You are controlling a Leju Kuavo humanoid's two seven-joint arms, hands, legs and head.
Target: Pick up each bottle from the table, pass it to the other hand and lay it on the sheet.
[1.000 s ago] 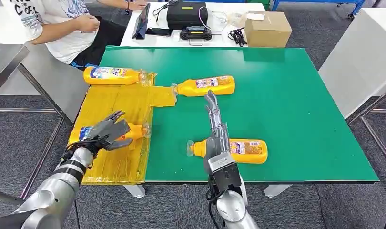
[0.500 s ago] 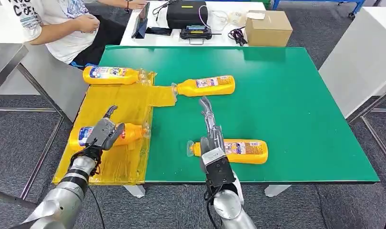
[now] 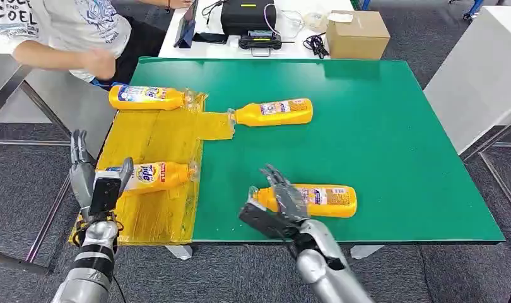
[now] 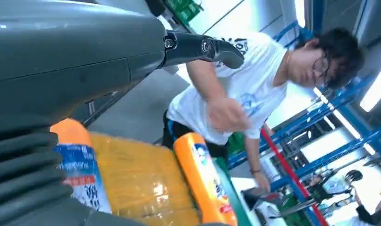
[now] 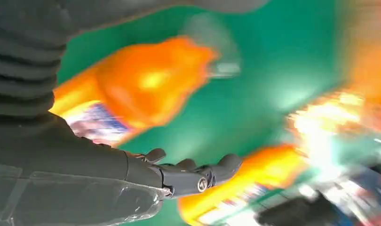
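Lying on its side near the front edge of the green table [image 3: 392,126], the orange plastic bottle with a clear cap [image 3: 306,200] has the right hand [image 3: 283,201] over its neck end, fingers spread and curved above it; whether they touch it cannot be told. A second ago this hand was raised high with its fingers pointing up; now it has come down and turned over the bottle. The left hand [image 3: 89,177] has let go of the orange bottle with a blue label [image 3: 149,176] that it covered before and now stands off the left edge of the yellow plastic sheet [image 3: 158,136], fingers apart and pointing up, holding nothing. That bottle lies on the sheet's front half. A third orange bottle [image 3: 146,98] stays at the sheet's far edge, and a fourth [image 3: 273,113] rests on the green with its cap at the sheet's far right corner. The person in a white shirt [image 3: 57,28] has lowered an arm beside the table's far left corner
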